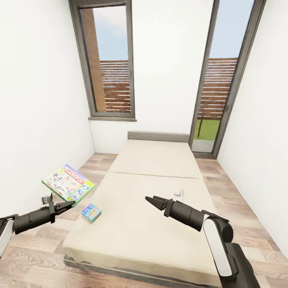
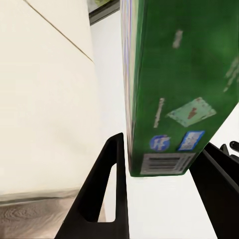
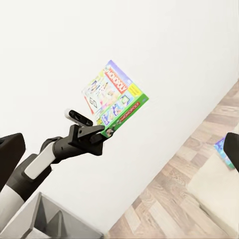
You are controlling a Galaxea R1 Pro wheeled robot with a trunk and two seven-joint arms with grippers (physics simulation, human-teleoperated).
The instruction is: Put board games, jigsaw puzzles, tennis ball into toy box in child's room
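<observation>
- My right arm (image 1: 216,236) sits nearest the head camera, its jaws (image 1: 151,200) wide open and empty over the bed (image 1: 160,192).
- The beige bed fills the floor between white walls and two tall windows (image 1: 106,60).
- My left jaws (image 1: 66,206) clamp the green-edged board game (image 1: 68,183), lifted beside the bed's left side.
- The blue board game (image 1: 91,212) lies at the mattress's left edge.
- The grey toy box (image 3: 45,219) shows in my right wrist view.

I have my left gripper (image 1: 69,205) clamped on the green-edged board game (image 1: 68,183), arm raised, while my right gripper (image 1: 150,200) reaches forward, fingers wide apart.
</observation>
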